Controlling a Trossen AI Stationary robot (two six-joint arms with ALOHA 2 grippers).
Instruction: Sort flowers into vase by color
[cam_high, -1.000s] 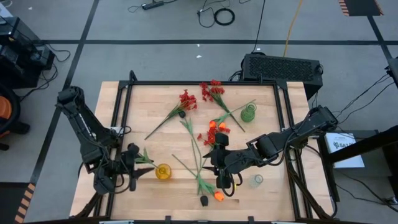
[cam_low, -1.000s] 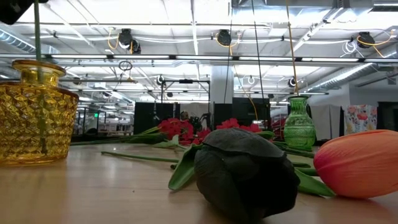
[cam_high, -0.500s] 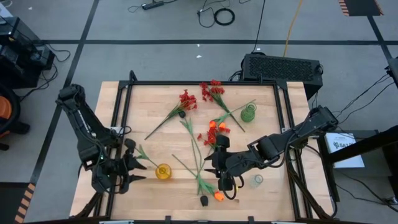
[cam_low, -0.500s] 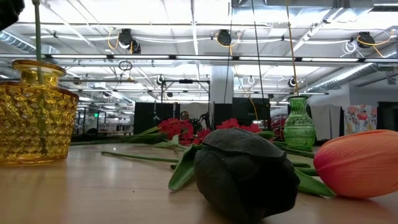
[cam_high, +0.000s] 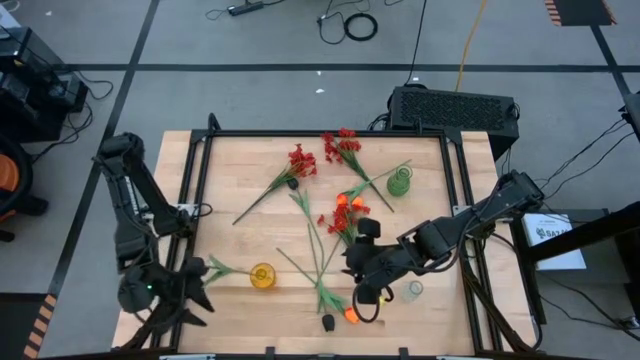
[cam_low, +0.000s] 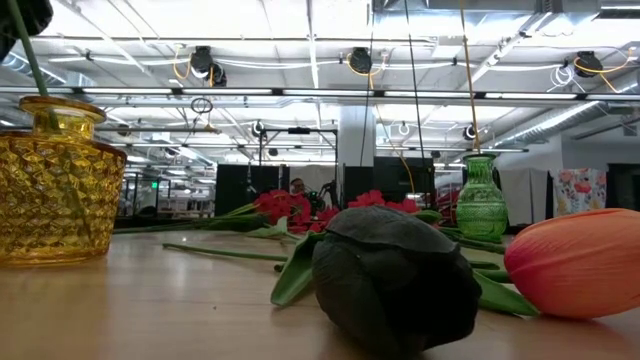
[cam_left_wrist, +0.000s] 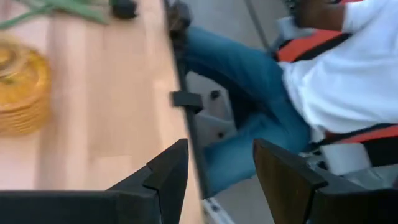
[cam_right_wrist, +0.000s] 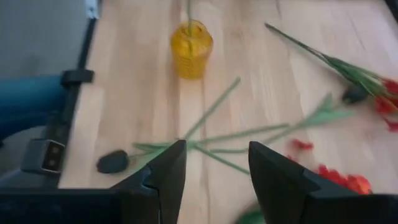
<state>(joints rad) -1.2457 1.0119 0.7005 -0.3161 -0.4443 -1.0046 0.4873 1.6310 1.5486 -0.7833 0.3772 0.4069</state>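
Note:
A green flower stem (cam_high: 222, 268) stands in the yellow vase (cam_high: 262, 275) and leans toward the table's left edge; I cannot make out its bloom. My left gripper (cam_left_wrist: 217, 155) is open with nothing between its fingers, left of that vase near the table's near-left corner (cam_high: 188, 295). My right gripper (cam_right_wrist: 214, 155) hovers open over the near middle (cam_high: 365, 297), above loose stems. Red clusters (cam_high: 302, 160), orange blooms (cam_high: 352, 315) and black blooms (cam_low: 395, 280) lie flat on the table. The green vase (cam_high: 400, 183) stands at the far right.
A small clear vase (cam_high: 413, 290) stands just right of my right gripper. A black rail (cam_high: 190, 200) frames the tabletop. A seated person in jeans and a white shirt (cam_left_wrist: 323, 74) is beyond the table's near edge. Bare wood lies between the yellow vase and the left rail.
My left gripper has opened, let go of the stem in the yellow vase, and drawn back toward the near-left corner, turning toward the near edge. The stem, upright before, now leans toward the left edge in the vase.

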